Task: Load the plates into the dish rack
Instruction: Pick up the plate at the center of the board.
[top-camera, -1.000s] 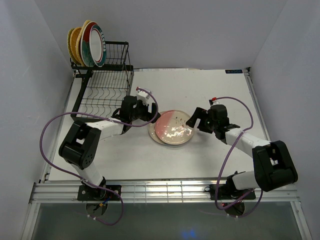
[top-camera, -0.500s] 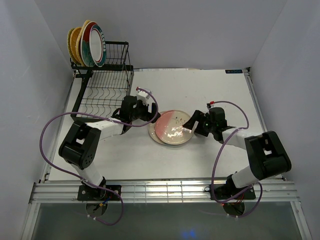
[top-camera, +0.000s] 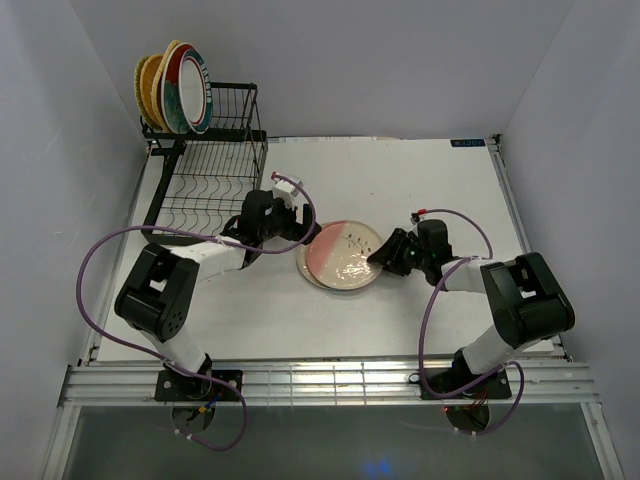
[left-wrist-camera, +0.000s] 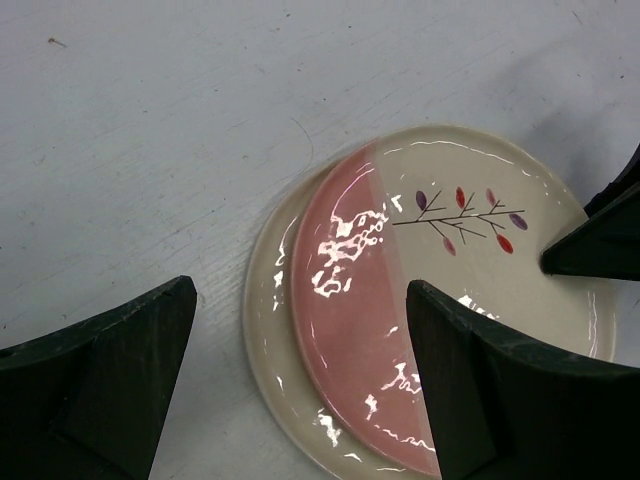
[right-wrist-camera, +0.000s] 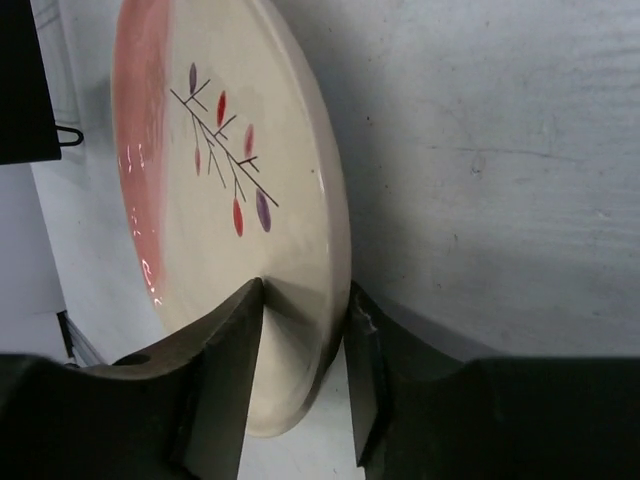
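**Closing on the pink plate's rim**

Right gripper (right-wrist-camera: 303, 292) straddles the rim of the pink plate (right-wrist-camera: 190, 170), one finger over and one under, both still closing on it. The plate lies on a white plate (left-wrist-camera: 262, 300), right of the rack (top-camera: 205, 190) and well apart from it. Left gripper (left-wrist-camera: 300, 290) hangs wide open over the pair's rack-side edge. The bite looks shallow and the glaze slick, so lift slowly and watch that the lower plate doesn't drag. Other plates (top-camera: 175, 90) stand at the rack's rear.

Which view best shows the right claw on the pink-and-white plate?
Right wrist: the right claw is closing on the pink-and-white plate's rim, close up. Top external shows it small at the plate's right edge; left wrist catches only a dark fingertip there.
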